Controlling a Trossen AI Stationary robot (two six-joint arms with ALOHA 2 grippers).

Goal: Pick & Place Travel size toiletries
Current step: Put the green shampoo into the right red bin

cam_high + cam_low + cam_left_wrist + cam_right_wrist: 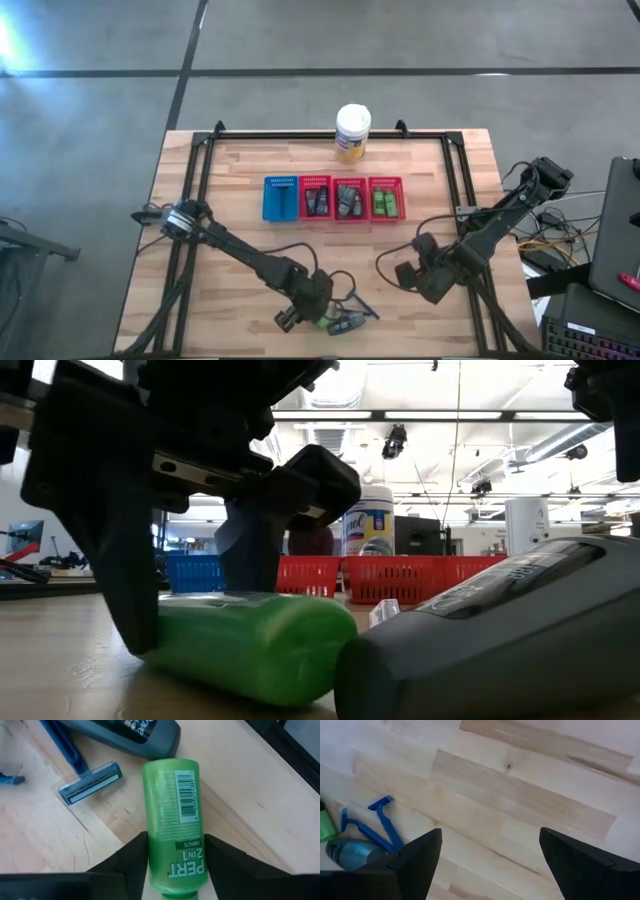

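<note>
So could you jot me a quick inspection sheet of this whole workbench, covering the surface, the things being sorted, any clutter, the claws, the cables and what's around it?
Surface: pale wooden plank table with a black frame.
Job's things: bright green plastic bottle lying flat beside a dark grey tube and blue disposable razors; more toiletries sit in one blue and three red slotted baskets.
Clutter: white-lidded yellow canister standing at the far edge.
Grippers: left gripper straddles the green bottle, fingers close to its sides; right gripper open over bare wood.
Cables: black cable looped beside the right arm; a bundle off the right edge.
Surroundings: grey concrete floor, workshop behind.
</note>
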